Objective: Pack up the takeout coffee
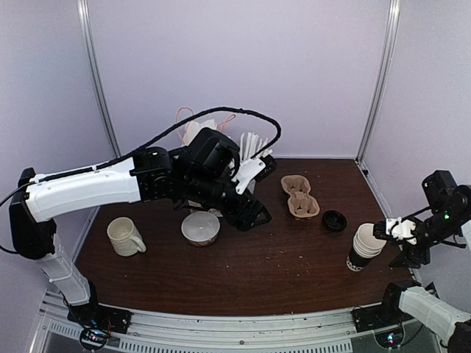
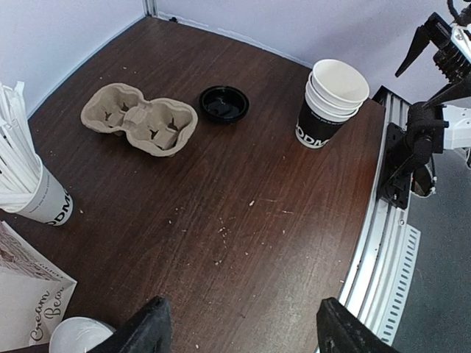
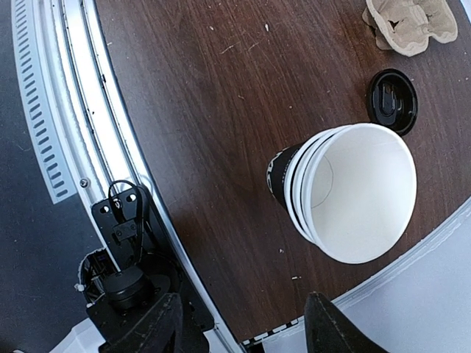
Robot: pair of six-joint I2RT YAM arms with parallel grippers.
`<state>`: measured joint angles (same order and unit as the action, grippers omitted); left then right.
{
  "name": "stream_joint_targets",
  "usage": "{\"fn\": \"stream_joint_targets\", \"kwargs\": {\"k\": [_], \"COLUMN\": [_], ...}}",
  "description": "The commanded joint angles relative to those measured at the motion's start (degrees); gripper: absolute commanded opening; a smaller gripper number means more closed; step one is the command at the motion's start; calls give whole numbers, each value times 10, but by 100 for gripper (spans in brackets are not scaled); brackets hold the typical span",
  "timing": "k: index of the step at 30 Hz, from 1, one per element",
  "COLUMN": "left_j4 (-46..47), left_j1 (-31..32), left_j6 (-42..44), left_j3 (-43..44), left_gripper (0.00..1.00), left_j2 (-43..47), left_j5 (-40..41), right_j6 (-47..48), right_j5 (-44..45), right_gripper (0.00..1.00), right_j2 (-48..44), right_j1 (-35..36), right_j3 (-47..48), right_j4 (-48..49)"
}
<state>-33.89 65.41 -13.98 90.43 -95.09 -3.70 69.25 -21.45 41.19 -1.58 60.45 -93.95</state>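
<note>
Cream mug point(image 1: 125, 236): upright at the table's left end.
Bowl point(image 1: 200, 227): near the mug, to its right.
My left pincer point(image 2: 243, 305): spread above bare wood, nothing between its fingers.
Stirrer cup point(image 2: 44, 195): white, full of white sticks.
Cup carrier point(image 1: 299, 196): brown pulp, two wells.
Black lid point(image 1: 334, 220): flat, just beside the carrier.
Takeout coffee cup point(image 1: 364, 248): black, lidless, upright near the front right edge, white rims nested inside.
My right pincer point(image 3: 243, 298): spread, just beside the cup, not around it.
</note>
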Motion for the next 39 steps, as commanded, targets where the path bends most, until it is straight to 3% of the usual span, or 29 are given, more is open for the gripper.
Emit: {"fn": "stream_joint_targets", "kwargs": {"k": [1,7,12,19,22,35,39], "left_j4": [36,44,46,50,52,64,66], "left_j1": [5,7,13,22,25,29,29], "left_j6": [-4,-4,-8,-16,-17,-23,-24], "left_j3": [20,19,15,-1,-3,-15,-18], "left_gripper": [71,71,71,71,71,71,71], "left_j2": [-16,-23,-25,-16,-16,-19,-23], "left_j5": [-9,-13,-8,9,14,12,12], "right_j6": [7,-20,-63,-136,-149,-167,-168], "right_j5": [23,31,26,89,105,106,105], "right_gripper": [59,55,43,36,31,23,16], "right_j2": [7,53,117,148,165,190,187], "right_j1": [8,16,74,157,162,164,164], "right_j3": [-12,-7,-4,-26,-30,-34,-32], "right_j4": [-28,29,66,137,155,176,174]}}
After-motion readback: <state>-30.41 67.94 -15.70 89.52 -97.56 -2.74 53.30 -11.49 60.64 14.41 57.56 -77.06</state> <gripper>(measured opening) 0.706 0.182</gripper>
